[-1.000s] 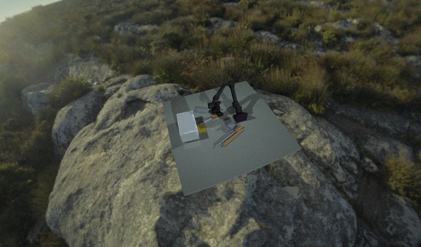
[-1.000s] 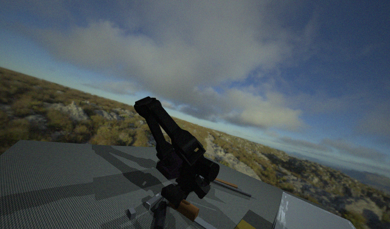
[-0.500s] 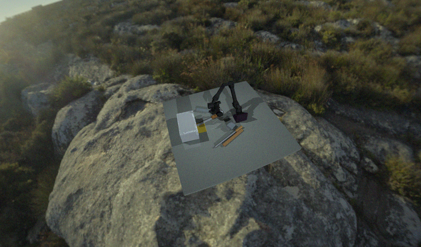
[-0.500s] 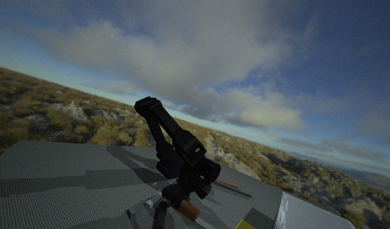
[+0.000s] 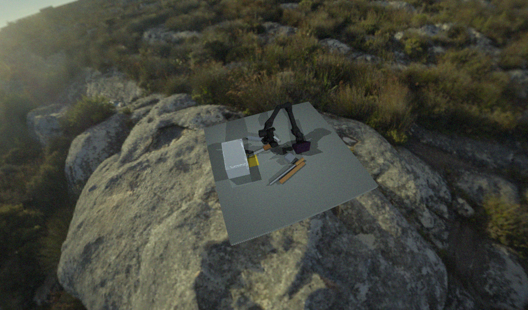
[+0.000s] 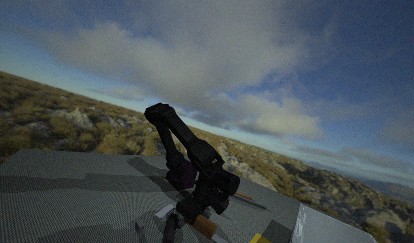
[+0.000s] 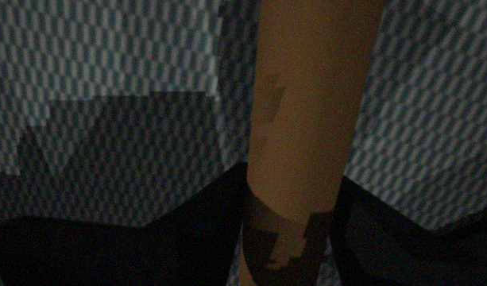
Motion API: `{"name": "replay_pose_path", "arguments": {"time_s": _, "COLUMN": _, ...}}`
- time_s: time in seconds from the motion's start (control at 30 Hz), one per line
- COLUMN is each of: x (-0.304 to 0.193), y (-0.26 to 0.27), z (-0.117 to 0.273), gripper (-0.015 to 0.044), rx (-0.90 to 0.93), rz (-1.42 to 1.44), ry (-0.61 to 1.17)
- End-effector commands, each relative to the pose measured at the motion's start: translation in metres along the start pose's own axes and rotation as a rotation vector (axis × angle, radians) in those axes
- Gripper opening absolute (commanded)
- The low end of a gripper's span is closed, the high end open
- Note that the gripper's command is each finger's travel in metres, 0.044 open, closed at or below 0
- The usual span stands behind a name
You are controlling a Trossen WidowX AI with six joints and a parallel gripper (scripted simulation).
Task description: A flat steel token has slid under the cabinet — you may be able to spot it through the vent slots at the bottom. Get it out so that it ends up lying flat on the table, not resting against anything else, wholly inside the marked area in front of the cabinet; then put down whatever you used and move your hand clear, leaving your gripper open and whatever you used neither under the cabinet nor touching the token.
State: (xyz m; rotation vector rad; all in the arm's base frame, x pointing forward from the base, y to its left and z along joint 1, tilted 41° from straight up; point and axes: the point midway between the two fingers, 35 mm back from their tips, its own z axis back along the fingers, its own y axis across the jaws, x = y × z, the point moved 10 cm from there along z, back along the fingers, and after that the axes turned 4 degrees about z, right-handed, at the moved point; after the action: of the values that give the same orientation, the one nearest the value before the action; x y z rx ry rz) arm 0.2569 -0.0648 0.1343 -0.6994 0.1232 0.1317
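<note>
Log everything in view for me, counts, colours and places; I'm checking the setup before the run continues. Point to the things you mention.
cabinet (image 5: 235, 156) (image 6: 332, 227): one, pale grey-white, table's far side from the arm base
marked area (image 5: 253, 161) (image 6: 258, 238): one, yellow, beside the cabinet
held tool (image 5: 266, 147) (image 6: 204, 225) (image 7: 307, 119): one, orange handle, grey shaft, reaching toward the cabinet
other long pieces, orange and grey: two, side by side
small loose pieces: grey and black, near the gripper, count unclear
table (image 5: 296, 204) (image 6: 66, 205): one, grey
gripper (image 5: 268, 145) (image 6: 199, 216) (image 7: 285, 176): one, black, closed on the orange handle

Cannot make out the steel token in any view, nor see whole the pale cabinet, cropped at the exterior view's lower right, the yellow patch, cut by its bottom edge, or the orange handle, overrunning the wrist view's top and bottom.
</note>
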Motion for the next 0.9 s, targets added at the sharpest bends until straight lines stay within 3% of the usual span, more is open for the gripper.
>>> {"name": "replay_pose_path", "arguments": {"time_s": 0.0, "x": 0.007, "y": -0.001, "z": 0.000, "gripper": 0.0000, "rx": -0.003, "rz": -0.010, "ry": 0.000}}
{"name": "replay_pose_path", "arguments": {"time_s": 0.87, "x": 0.038, "y": -0.004, "z": 0.001, "gripper": 0.0000, "rx": -0.003, "rz": -0.017, "ry": -0.002}}
